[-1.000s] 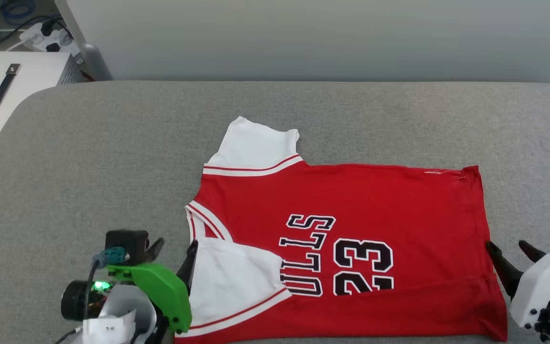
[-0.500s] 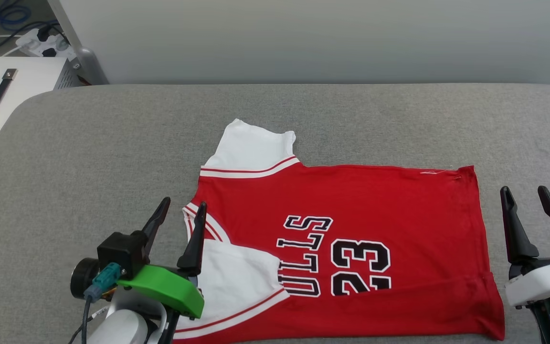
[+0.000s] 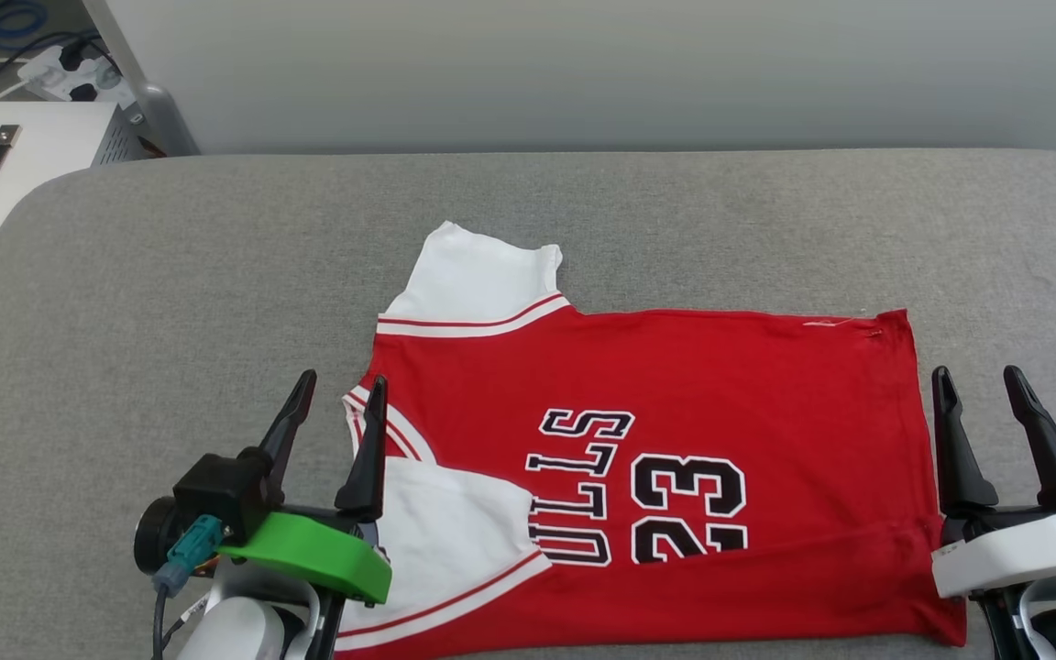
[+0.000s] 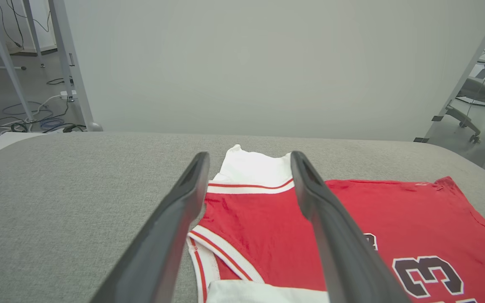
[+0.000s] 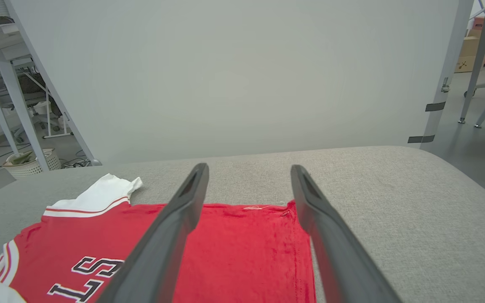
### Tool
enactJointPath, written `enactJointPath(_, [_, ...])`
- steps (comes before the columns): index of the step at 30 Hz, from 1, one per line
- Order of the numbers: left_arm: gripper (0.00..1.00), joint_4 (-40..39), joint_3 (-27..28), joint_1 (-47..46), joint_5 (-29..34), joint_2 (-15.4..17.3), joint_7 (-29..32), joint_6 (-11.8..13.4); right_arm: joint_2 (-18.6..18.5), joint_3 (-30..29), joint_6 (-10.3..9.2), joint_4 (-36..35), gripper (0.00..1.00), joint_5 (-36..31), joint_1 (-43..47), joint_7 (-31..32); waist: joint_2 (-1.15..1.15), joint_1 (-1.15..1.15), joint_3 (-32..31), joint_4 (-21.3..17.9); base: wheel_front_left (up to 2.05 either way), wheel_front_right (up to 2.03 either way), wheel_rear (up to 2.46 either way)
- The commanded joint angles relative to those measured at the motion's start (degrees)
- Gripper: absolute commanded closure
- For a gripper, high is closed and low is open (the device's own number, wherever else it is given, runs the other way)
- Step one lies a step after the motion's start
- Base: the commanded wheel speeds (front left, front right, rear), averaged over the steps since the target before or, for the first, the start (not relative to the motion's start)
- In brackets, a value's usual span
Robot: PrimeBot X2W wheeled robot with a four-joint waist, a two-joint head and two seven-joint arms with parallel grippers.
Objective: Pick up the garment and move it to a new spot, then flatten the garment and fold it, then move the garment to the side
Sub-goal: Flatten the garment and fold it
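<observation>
The garment (image 3: 675, 385) lies flat on the grey table (image 3: 170, 275), from centre to right in the head view. Its long axis runs 9 to 3 o'clock, collar at 9 and hem at 3. The far sleeve (image 3: 478, 275) sticks out toward 12. The near sleeve (image 3: 455, 522) is folded in over the chest and hides part of the lettering.

The left gripper (image 3: 342, 380) sits at the collar end, jaws wide and empty, with one finger over the neckline trim and the other over bare table. The right gripper (image 3: 977, 373) stands just past the hem at 3 o'clock, jaws also wide and empty, pointing toward 12.

The far sleeve looks the likely next fold. It lies at about 1 o'clock from the left jaws, and the left arm is much the nearer.
</observation>
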Motion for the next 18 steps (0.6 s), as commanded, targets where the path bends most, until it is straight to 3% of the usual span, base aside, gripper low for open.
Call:
enactJointPath(1, [0.00, 0.25, 0.87, 0.19, 1.17, -0.80, -0.33, -0.95, 0.08, 0.40, -0.03, 0.14, 0.00, -0.32, -0.71, -0.40, 0.00, 0.00, 0.66, -0.52, 0.00, 0.00, 0.00])
enactJointPath(5, [0.00, 1.37, 2.95, -0.94, 2.71, -1.76, -0.33, -3.32, 0.64, 0.80, -0.03, 0.01, 0.00, 0.52, -1.50, -0.42, 0.00, 0.00, 2.42, -1.84, 0.00, 0.00, 0.00])
enactJointPath(10, [0.00, 4.32, 5.10, -5.12, 3.32, -0.73, -0.16, -5.60, 1.11, 2.72, -0.03, -0.66, 0.00, 0.55, -2.85, -0.23, 0.00, 0.00, 6.45, -4.69, 0.00, 0.00, 0.00])
enactJointPath(14, [0.00, 6.95, 4.37, -12.65, 2.18, 2.11, 5.10, -7.57, 1.29, 3.20, -0.03, -1.53, 0.00, 0.54, -4.03, -0.23, 0.00, 0.00, 10.30, -6.73, 0.00, 0.00, 0.00])
enactJointPath(18, [0.00, 9.07, 1.90, -22.38, 1.60, 6.15, 15.53, -8.75, 1.64, 3.87, -0.03, -2.21, 0.00, 0.77, -5.45, -0.25, 0.00, 0.00, 13.79, -8.68, 0.00, 0.00, 0.00])
